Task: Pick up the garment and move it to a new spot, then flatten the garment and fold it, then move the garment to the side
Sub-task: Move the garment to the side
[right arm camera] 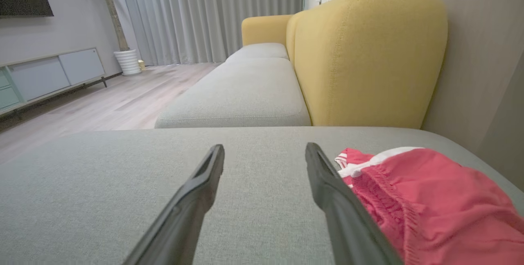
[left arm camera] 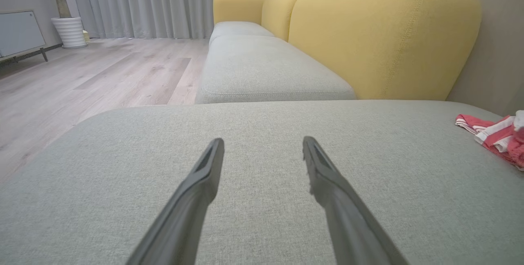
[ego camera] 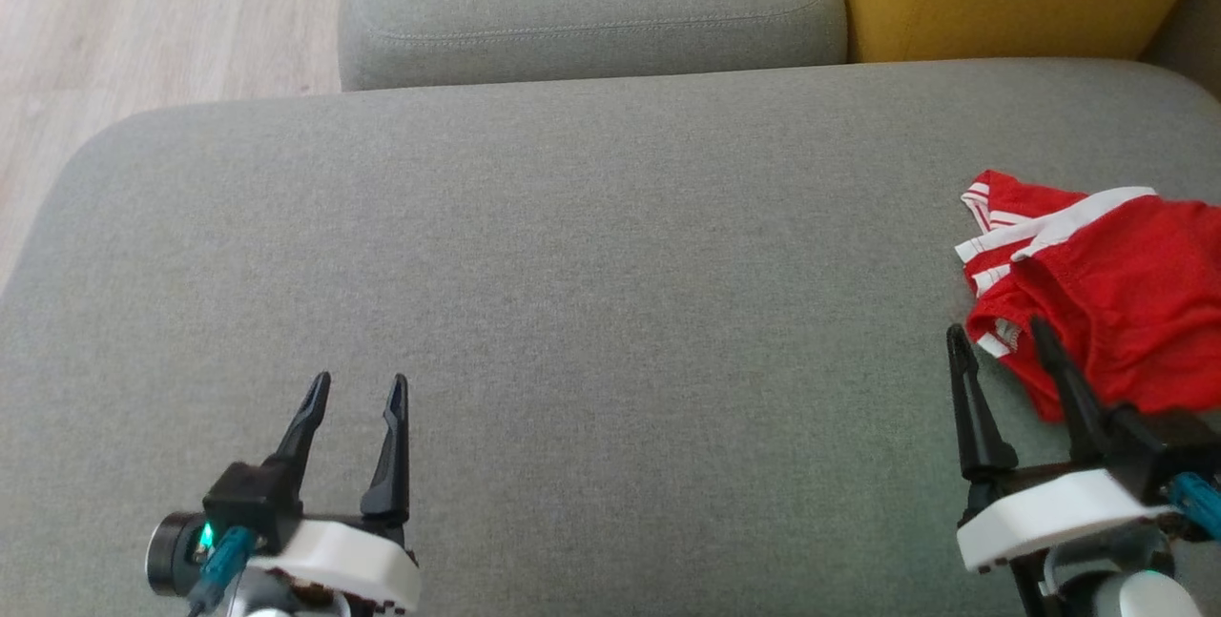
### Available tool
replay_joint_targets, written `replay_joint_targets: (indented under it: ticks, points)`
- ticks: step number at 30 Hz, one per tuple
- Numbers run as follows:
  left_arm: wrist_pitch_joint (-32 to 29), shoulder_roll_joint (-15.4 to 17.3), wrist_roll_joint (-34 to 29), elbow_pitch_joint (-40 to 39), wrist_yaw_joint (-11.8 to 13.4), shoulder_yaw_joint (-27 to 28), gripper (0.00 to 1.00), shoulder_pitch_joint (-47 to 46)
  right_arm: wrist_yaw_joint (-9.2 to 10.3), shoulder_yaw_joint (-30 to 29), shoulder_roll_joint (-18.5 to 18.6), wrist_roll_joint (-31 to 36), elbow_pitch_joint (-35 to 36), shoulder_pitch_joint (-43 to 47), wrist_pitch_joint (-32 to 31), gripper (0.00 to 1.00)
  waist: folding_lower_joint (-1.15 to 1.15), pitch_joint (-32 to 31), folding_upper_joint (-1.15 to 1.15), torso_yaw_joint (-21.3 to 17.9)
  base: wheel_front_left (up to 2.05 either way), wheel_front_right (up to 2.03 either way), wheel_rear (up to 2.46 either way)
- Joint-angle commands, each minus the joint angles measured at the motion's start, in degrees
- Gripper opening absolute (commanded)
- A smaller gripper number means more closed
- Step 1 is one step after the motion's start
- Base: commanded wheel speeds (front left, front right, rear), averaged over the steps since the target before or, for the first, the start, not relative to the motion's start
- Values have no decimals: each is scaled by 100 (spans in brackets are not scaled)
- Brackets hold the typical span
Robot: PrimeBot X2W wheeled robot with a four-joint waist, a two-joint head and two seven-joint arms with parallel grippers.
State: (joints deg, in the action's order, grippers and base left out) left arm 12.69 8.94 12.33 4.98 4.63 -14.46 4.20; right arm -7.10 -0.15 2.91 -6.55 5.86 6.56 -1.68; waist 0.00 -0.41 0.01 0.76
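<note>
Head view is showing the garment (ego camera: pixel 1107 312) lying rumpled at the right side of the cushion (ego camera: pixel 572 264), partly cut off by the frame edge; your right gripper (ego camera: pixel 998 328) is hovering at its near-left edge, fingers spread and empty; your left gripper (ego camera: pixel 360 379) is gaping empty too, well apart from it. This is fitting either a heap awaiting pickup or one set aside, though it is looking bunched rather than folded; if gripping, be taking cloth deep between the fingers, not a hem alone. Its long axis is seeming to slant from near-right to far-left, with the striped end pointing far-left.
</note>
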Motion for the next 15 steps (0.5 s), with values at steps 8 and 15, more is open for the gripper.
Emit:
replay_joint_targets:
  ticks: [8,15]
  points:
    - [-42,124,31,-264,76,130,100,-164,-39,134,7,16,234,-104,-106,100,0,-25,-1,-6,0,0,0]
    - [-47,150,53,-257,87,104,100,-180,-39,132,1,15,203,-103,-119,100,0,-31,-1,-13,0,0,0]
